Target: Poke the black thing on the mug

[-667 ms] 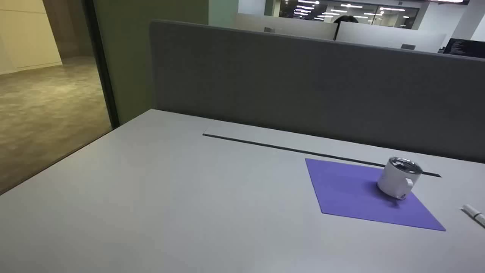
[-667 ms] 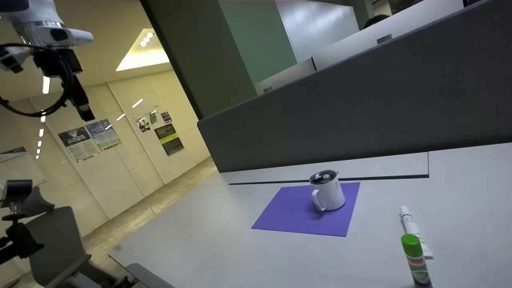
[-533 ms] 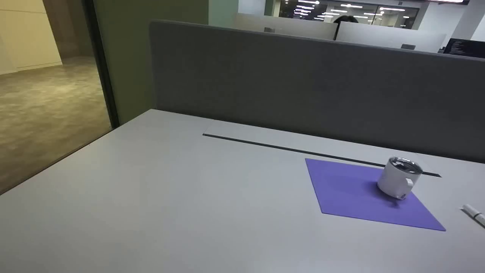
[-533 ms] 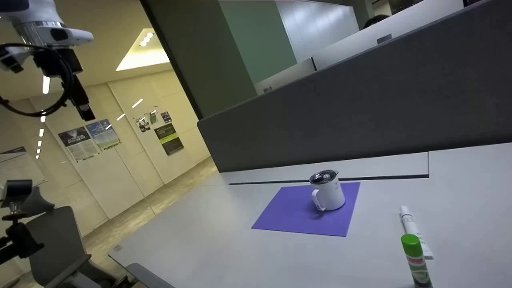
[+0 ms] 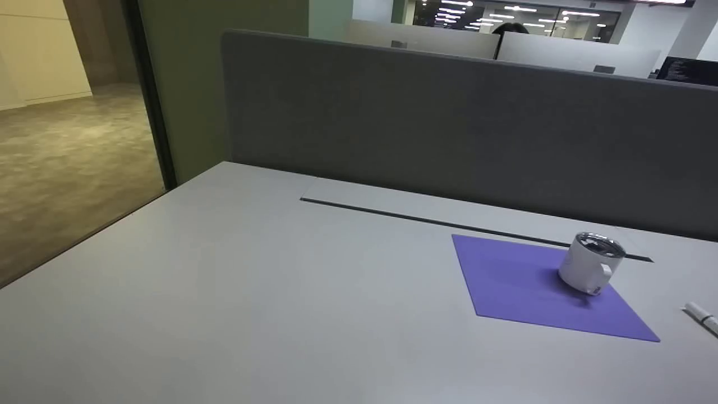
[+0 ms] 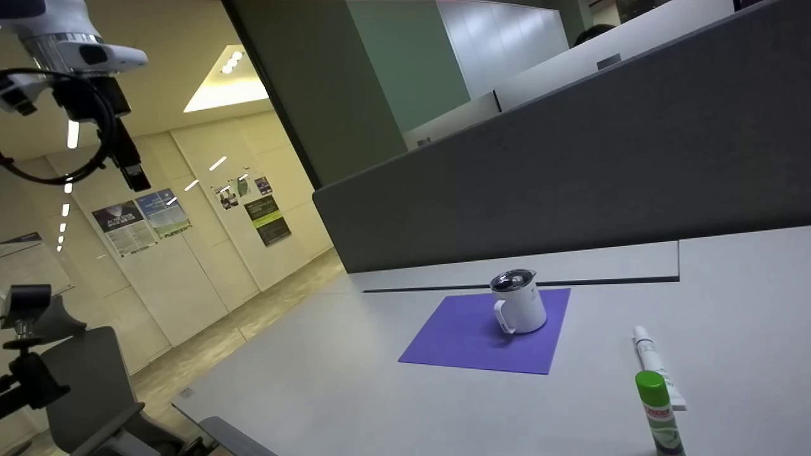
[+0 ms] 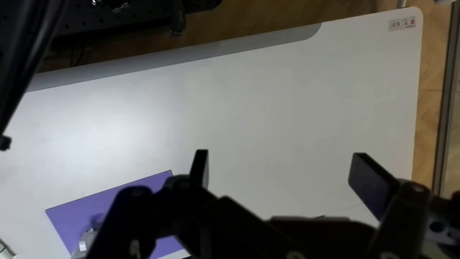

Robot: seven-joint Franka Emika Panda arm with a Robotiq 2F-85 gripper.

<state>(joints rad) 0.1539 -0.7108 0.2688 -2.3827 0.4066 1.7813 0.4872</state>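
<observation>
White desk (image 5: 280, 292), mug (image 5: 583, 271), grey partition (image 5: 449, 132) behind

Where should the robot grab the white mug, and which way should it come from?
Probably by the handle, coming from the side where it sticks out, with the open gripper closing across it. The white mug stands upright on the purple sheet, and its handle is much slimmer than the mug itself. The lid covers the top, so pinching the mug's edge likely won't work.
</observation>
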